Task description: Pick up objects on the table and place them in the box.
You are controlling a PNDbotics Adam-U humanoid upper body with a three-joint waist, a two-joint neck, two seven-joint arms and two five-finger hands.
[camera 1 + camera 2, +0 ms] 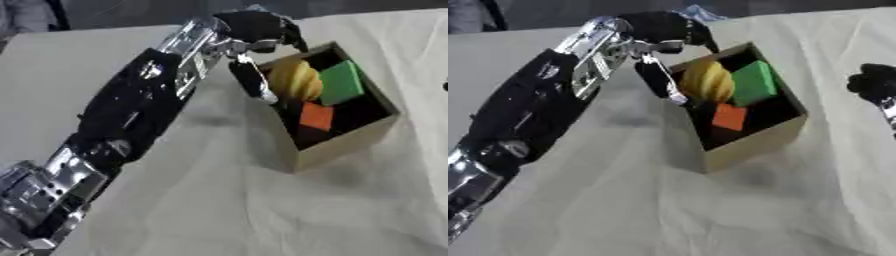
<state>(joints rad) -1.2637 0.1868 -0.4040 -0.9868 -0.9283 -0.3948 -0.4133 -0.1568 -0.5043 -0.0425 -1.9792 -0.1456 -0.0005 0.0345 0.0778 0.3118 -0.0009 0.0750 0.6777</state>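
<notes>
Cloth [219, 210] covers the table nearest the camera, pale and wrinkled, with nothing lying on the stretch that shows, which suggests the picking is largely done. From the lower left the robot's left arm runs diagonally up across it, black with silver joints, reaching toward the box [341, 150]. That box is an open cardboard one standing askew to the view, one corner pointing toward the camera, so its inside is easy to see: an orange block [316, 116] lies low toward the near wall, a green block [339, 83] leans higher at the far side, and a yellow ridged thing [295, 80], perhaps a toy fruit, sits against the left wall. The left hand [254, 30] hangs over the box's far left corner, its long digits drooping down just beside the yellow thing; they look relaxed, not curled round anything, and I judge that it has nothing in its hold, as if it has just let the yellow thing drop into the box. Farther right, the right hand [874, 84] shows only at the edge of the right eye view, a dark lump well apart from the box; whether its fingers are spread or curled I cannot tell.
</notes>
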